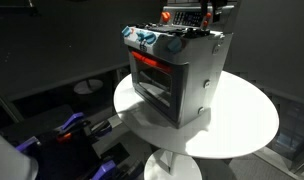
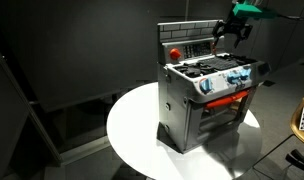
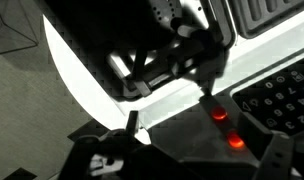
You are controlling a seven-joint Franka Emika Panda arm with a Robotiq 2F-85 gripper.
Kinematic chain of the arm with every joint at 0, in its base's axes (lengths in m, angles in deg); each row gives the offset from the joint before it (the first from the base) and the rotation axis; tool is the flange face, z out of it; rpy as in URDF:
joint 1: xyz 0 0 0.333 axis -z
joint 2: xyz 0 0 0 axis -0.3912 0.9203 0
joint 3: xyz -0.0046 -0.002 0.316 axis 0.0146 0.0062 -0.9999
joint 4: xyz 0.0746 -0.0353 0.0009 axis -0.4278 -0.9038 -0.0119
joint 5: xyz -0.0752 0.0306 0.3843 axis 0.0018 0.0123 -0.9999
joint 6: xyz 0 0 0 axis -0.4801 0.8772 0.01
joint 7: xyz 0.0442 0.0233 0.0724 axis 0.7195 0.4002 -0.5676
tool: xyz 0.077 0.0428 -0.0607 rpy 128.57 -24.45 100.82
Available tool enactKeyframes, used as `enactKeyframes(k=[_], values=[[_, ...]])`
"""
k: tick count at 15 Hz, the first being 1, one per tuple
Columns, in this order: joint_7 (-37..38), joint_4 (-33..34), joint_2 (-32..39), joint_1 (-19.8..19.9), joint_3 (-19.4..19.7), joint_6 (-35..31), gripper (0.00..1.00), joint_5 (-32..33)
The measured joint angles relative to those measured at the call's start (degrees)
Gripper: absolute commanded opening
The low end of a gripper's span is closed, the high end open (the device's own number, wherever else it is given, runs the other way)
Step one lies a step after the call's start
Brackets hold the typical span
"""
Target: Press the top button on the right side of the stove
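Stove (image 1: 182, 85) stood near the middle of a round white table (image 1: 242, 120), its red-lit front window (image 1: 152, 65) and blue-and-red knobs (image 1: 147, 40) facing left and near in an exterior view. In another exterior view the stove (image 2: 177, 105) sat on the far right part of the table (image 2: 132, 130), with its window (image 2: 222, 100) turned right and the knobs (image 2: 232, 80) along the top front edge.

The gripper (image 1: 199, 17) hung above the far right end of the stove top, just beside the raised back panel (image 1: 182, 17). In an exterior view the gripper (image 2: 233, 32) was to the right of the back panel (image 2: 187, 38) and above the far right corner of the cooktop; whether it touched the stove could not be told.

In the wrist view the gripper (image 3: 192, 75) showed along the bottom edge as dark, blurred shapes, with a red button (image 3: 220, 115) at the lower right. A second red button (image 3: 235, 141) glowed close beside the first. The jaws stood open.

The arm came in from the upper right in both exterior views, its wrist angled downward toward the stove.
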Motion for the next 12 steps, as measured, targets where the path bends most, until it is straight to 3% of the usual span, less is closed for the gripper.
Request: enactKeyframes(k=[12], values=[[0.0, 2.3, 1.7, -1.3, 1.3, 1.3, 1.0, 0.0]])
